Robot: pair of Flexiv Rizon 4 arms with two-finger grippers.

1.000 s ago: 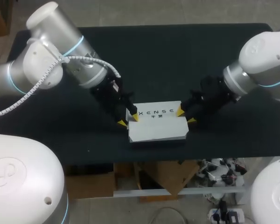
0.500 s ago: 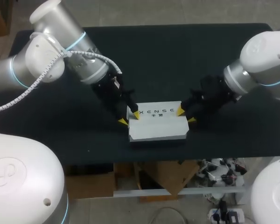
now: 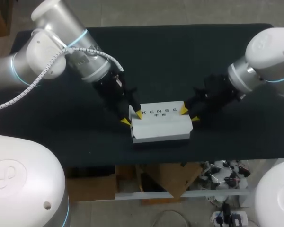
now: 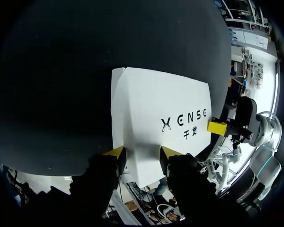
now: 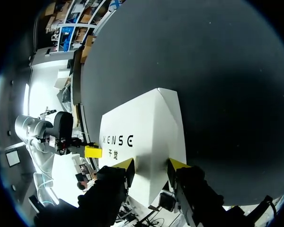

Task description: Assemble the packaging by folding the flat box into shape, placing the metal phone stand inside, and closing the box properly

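The white box (image 3: pixel 161 124), folded into shape with its printed lid on top, lies on the black table near the front edge. My left gripper (image 3: pixel 132 118) is open at the box's left end, one yellow tip over the lid and the other just outside the end. My right gripper (image 3: pixel 189 114) stands open the same way at the right end. In the left wrist view the box (image 4: pixel 156 118) runs ahead of the left gripper (image 4: pixel 143 153). In the right wrist view the box (image 5: pixel 146 137) runs ahead of the right gripper (image 5: pixel 151 164). No metal phone stand is visible.
The black table (image 3: pixel 180 56) stretches bare behind and to both sides of the box. Its front edge lies just below the box in the head view.
Both grippers have shifted slightly toward the far side along the box's ends. The box has barely moved.
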